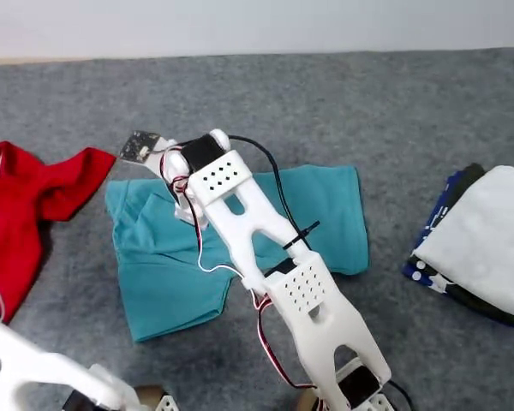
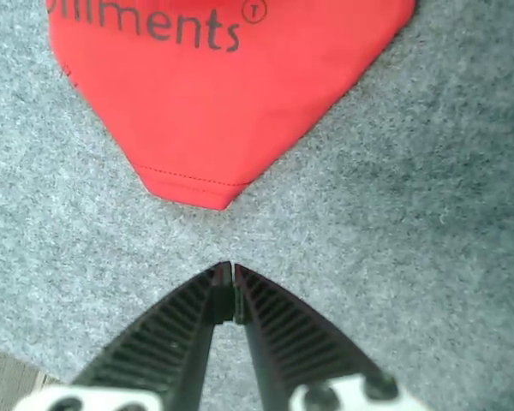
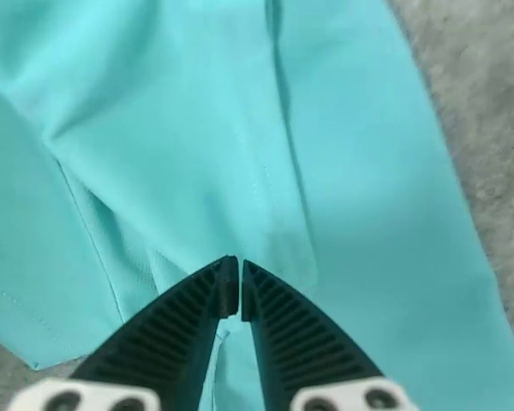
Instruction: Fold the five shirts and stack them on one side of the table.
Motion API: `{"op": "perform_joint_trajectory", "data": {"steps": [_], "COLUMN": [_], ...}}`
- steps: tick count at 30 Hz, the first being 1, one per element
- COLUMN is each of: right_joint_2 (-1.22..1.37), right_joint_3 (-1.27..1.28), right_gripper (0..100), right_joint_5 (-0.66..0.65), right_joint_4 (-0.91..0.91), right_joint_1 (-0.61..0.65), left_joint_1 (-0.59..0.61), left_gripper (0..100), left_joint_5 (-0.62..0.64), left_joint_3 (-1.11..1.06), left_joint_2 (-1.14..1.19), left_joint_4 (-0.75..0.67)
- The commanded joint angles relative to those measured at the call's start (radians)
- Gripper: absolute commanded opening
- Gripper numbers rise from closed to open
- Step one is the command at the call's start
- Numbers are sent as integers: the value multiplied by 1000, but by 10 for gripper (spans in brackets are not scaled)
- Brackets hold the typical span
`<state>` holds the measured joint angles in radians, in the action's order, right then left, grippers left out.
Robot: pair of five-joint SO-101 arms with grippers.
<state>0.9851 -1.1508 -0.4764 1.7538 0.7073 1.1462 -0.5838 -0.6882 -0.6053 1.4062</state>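
You are looking down on a grey, carpet-like counter (image 1: 394, 111). A teal shirt (image 1: 167, 282) lies spread out and partly creased in the middle. A red shirt (image 1: 21, 201) lies crumpled at the left side, one sleeve reaching close to the teal shirt. At the right side sits a stack of folded shirts (image 1: 484, 240), white on top with dark and blue ones under it. Your right arm (image 1: 300, 291) stretches from the near edge across the teal shirt. Your right fingers (image 3: 193, 321) are pressed together, tips over a crease in the teal cloth. You cannot tell whether any cloth is caught between them. Your left fingers (image 2: 176, 334) are also pressed together, holding nothing, above bare counter near a corner of the red shirt.
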Motion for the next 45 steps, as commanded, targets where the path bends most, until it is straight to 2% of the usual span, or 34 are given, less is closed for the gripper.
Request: {"op": "perform_joint_trajectory", "data": {"steps": [1,10,15,24,28,34,38,45], "right_joint_2": [19,56,-42,-205,-292,-489,-584,-605], "right_joint_3": [5,77,210,270,324,609,789,996], "right_gripper": [10,10,10,10,10,22,121,166], "right_joint_5": [9,9,9,9,48,49,54,46], "right_joint_4": [36,44,44,42,42,41,25,-125], "right_joint_1": [7,99,150,139,139,180,243,335], "left_joint_1": [-6,-6,-5,-2,5,46,48,43], "left_gripper": [8,8,8,8,8,8,8,8], "left_joint_5": [-32,-34,-77,-77,-69,-71,-72,-71], "left_joint_3": [10,10,12,7,12,12,10,5], "left_joint_2": [-25,-25,-25,-25,-28,-25,-25,-25], "left_joint_4": [-14,-17,-17,-57,-91,-95,-95,-94]}}
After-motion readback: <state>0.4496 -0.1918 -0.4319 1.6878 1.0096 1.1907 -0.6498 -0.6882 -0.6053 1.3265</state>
